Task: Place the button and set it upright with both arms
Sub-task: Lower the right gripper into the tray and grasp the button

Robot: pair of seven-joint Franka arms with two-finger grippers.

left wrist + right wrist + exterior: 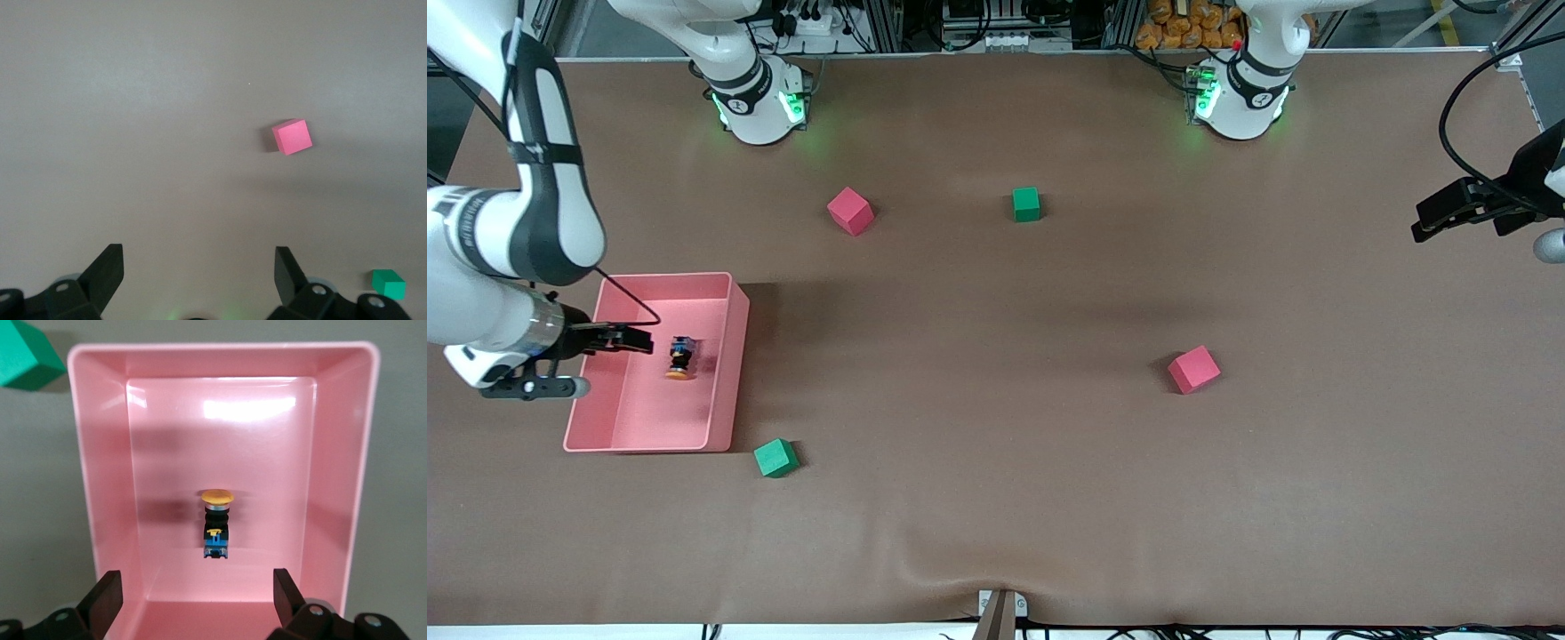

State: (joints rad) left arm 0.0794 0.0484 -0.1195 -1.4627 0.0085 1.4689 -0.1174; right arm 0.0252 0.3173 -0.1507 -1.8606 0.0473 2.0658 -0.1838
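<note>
Front view: cubes (850, 211) across table.

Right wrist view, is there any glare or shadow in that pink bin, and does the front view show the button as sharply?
Right wrist view: a bright glare patch sits on the pink bin floor, and the button is crisp with a soft shadow beside it. Front view: the button looks small and slightly smeared, and the bin casts a broad dark shadow onto the table.

I'm running this in a robotics lab — two white arms (756, 89) bolted at a brown-covered table (996, 498), aluminium framing and cable tangles (996, 27) along its edge past the bases, foam cubes (1193, 369) scattered as props.
</note>
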